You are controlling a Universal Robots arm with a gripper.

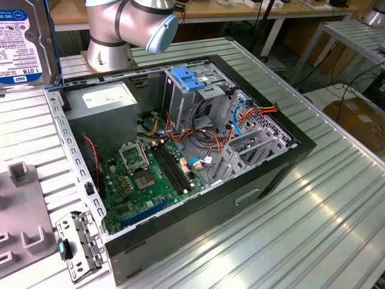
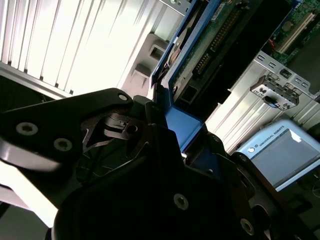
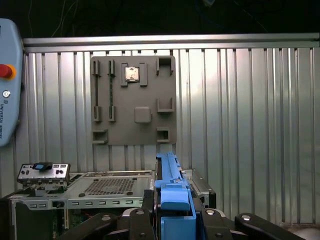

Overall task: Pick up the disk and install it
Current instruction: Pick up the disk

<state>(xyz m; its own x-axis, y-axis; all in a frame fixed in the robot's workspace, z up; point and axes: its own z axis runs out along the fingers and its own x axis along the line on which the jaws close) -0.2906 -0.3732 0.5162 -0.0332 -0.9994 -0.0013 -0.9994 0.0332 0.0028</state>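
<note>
The flat silver-grey metal disk with a white-and-blue label and blue plastic side rails point(image 1: 24, 42) is clamped between the fingers of the black end effector point(image 3: 175, 222), which grip its rails. It hangs above the ribbed metal tabletop point(image 1: 325, 217), outside the open black computer case point(image 1: 252, 198).

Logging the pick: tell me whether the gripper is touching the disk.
Touching. In the first wrist view the gripper clamps the disk by its blue side rail, with no gap on either side.
</note>
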